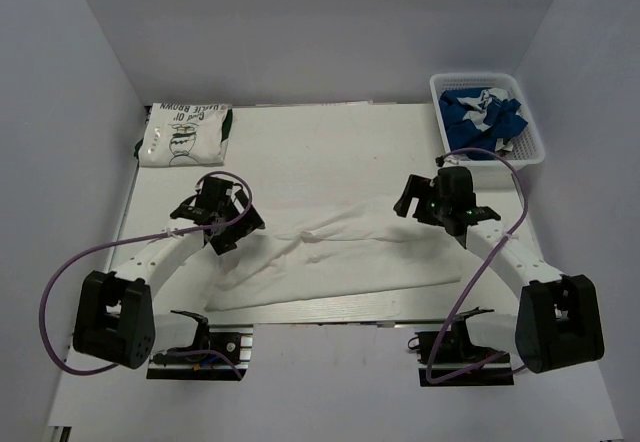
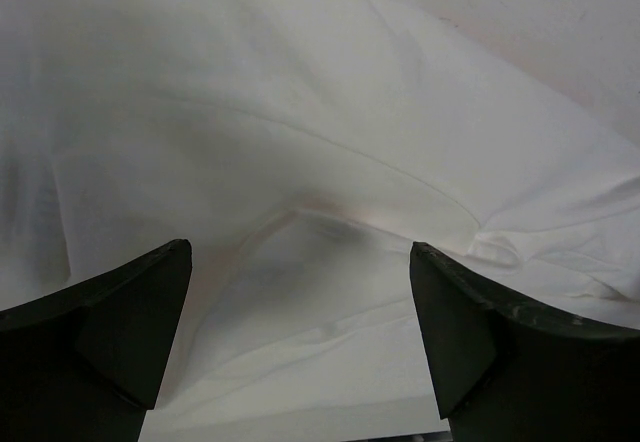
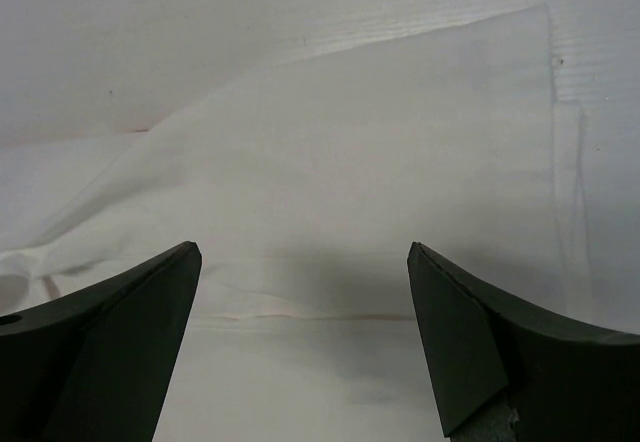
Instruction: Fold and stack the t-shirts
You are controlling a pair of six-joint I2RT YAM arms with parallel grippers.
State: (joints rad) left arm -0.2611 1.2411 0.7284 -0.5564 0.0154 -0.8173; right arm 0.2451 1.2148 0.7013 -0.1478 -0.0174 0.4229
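A white t-shirt (image 1: 340, 257) lies folded into a long wrinkled band across the near half of the table. My left gripper (image 1: 238, 230) hovers over its left end, open, with only white cloth (image 2: 320, 112) under its empty jaws (image 2: 300, 252). Over the band's right end my right gripper (image 1: 412, 200) is open too, with cloth (image 3: 350, 142) beneath and nothing between the fingers (image 3: 305, 252). A folded white t-shirt with green print (image 1: 185, 132) rests at the back left. A royal blue t-shirt (image 1: 480, 112) is crumpled in the basket.
The white mesh basket (image 1: 535, 147) stands at the back right corner. White walls close in the table (image 1: 330, 152) on the left, back and right. Purple cables loop from both arms near the table's front edge.
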